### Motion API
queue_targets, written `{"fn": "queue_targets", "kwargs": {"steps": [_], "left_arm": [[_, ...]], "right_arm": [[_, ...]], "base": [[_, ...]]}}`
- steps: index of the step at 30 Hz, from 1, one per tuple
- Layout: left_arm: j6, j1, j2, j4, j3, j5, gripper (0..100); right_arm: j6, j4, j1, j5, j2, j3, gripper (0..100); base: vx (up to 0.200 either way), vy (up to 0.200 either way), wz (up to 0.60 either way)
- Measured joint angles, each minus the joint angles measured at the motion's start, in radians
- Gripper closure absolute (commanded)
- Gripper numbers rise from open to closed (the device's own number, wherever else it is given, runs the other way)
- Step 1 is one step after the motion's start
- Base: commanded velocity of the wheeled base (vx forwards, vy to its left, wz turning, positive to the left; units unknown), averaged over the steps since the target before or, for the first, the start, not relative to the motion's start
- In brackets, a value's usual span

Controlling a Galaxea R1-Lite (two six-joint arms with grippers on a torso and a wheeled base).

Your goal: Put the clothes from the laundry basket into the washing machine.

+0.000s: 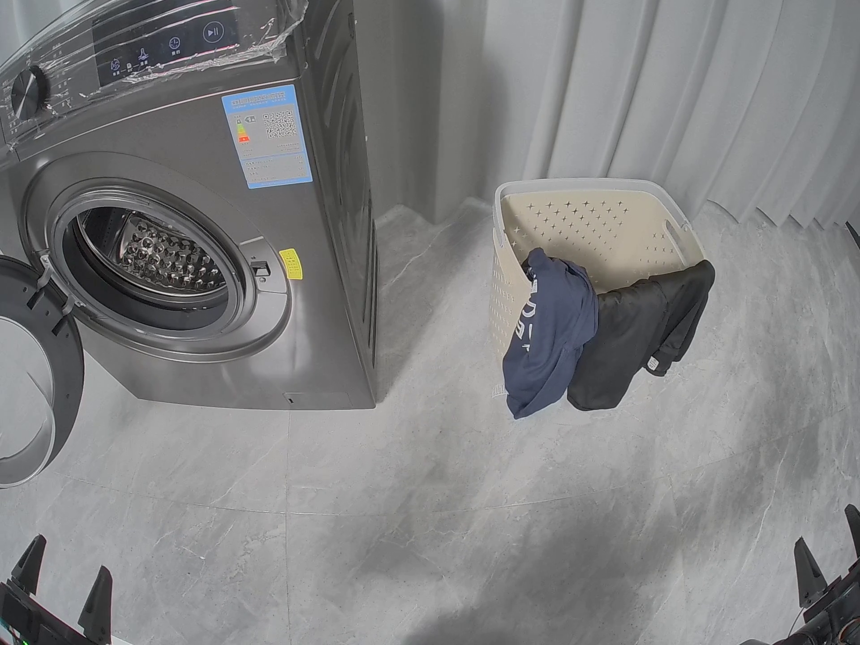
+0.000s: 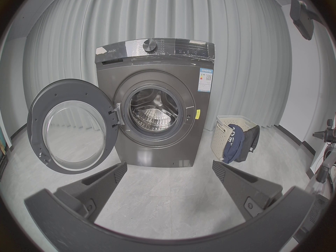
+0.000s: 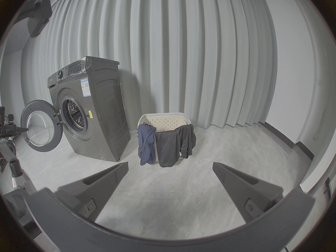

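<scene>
A cream laundry basket [image 1: 618, 217] stands on the floor right of the grey washing machine [image 1: 224, 253]. A navy garment [image 1: 548, 333] and a black garment [image 1: 640, 329] hang over the basket's front rim. The washer's round door [image 1: 31, 369] is swung open to the left, showing the bare steel drum [image 1: 166, 257]. My left gripper [image 1: 63, 580] is open at the lower left, far from the basket. My right gripper [image 1: 829, 553] is open at the lower right. The left wrist view faces the drum [image 2: 154, 111]; the right wrist view faces the basket [image 3: 164, 121] with both garments [image 3: 147, 142].
Pale curtains [image 1: 645, 73] hang along the wall behind the basket and the machine. Grey tiled floor [image 1: 448, 494] lies open between me, the washer and the basket. A dark baseboard [image 3: 283, 137] runs along the right wall.
</scene>
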Motion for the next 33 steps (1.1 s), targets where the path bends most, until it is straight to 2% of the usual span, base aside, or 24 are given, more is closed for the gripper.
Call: {"fn": "queue_targets", "kwargs": {"steps": [20, 33], "left_arm": [[0.000, 0.000, 0.000, 0.000, 0.000, 0.000, 0], [0.000, 0.000, 0.000, 0.000, 0.000, 0.000, 0]], "right_arm": [[0.001, 0.001, 0.001, 0.000, 0.001, 0.000, 0], [0.002, 0.000, 0.000, -0.001, 0.001, 0.000, 0]], "base": [[0.000, -0.200, 0.00], [0.000, 0.000, 0.00]]}}
